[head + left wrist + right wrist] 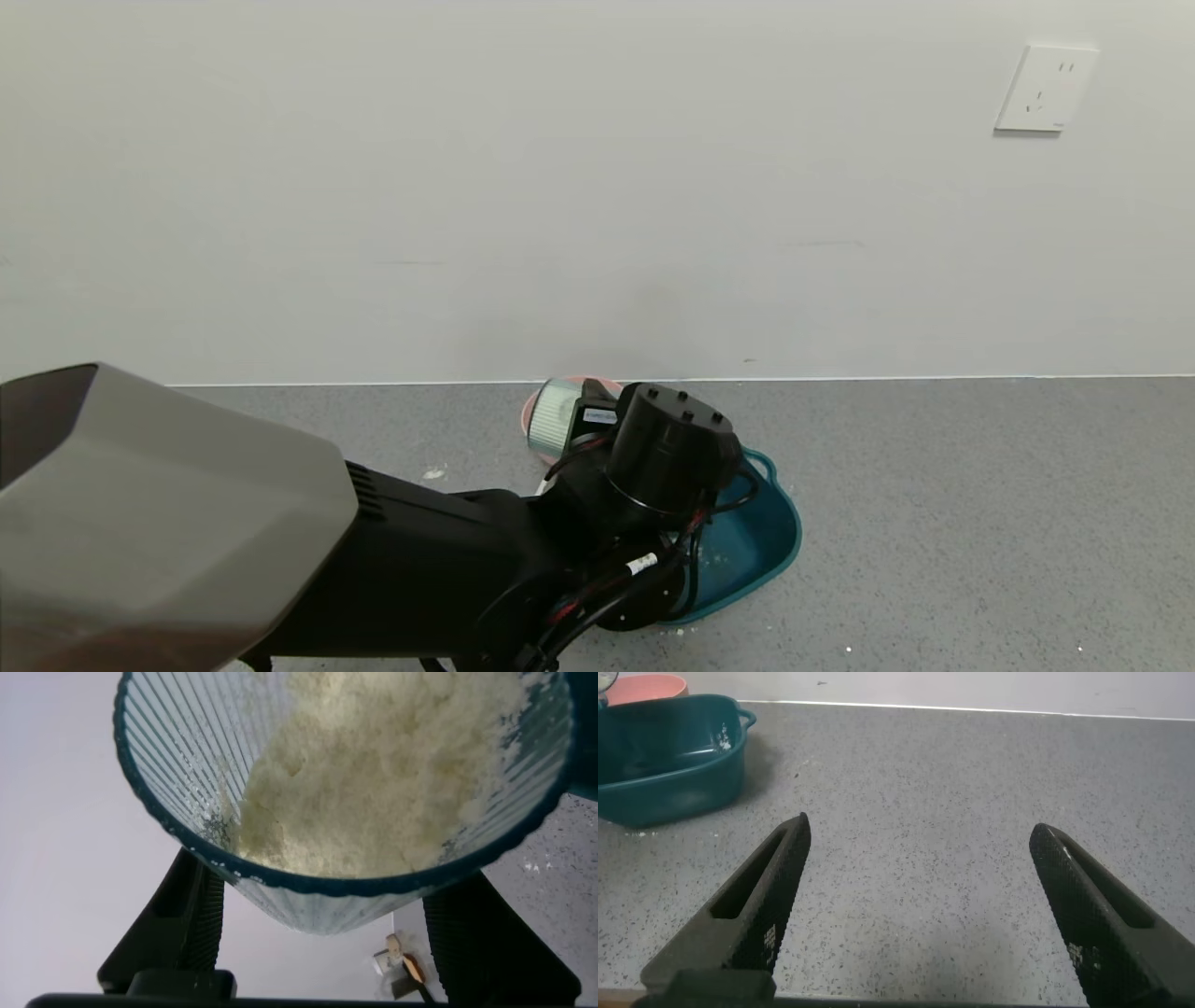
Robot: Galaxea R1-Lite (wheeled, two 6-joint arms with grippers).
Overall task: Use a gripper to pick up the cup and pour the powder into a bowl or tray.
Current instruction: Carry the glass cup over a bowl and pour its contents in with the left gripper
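My left gripper (586,422) is shut on the cup (555,422), a pale-green ribbed glass mug held tipped on its side, up off the counter. In the head view the cup shows in front of the pink bowl (528,412), just beyond the far left side of the teal basin (761,546). In the left wrist view the cup (187,747) sits between the two black fingers (177,924), with clumpy white powder (374,775) piled inside against its wall. My right gripper (920,835) is open and empty, well above the bare counter, away from the basin (663,761).
The grey speckled counter ends at a white wall with a socket (1046,89). Specks of powder lie on the counter (431,474) and in the basin. My left arm hides the basin's near left part. The pink bowl (649,686) stands behind the basin.
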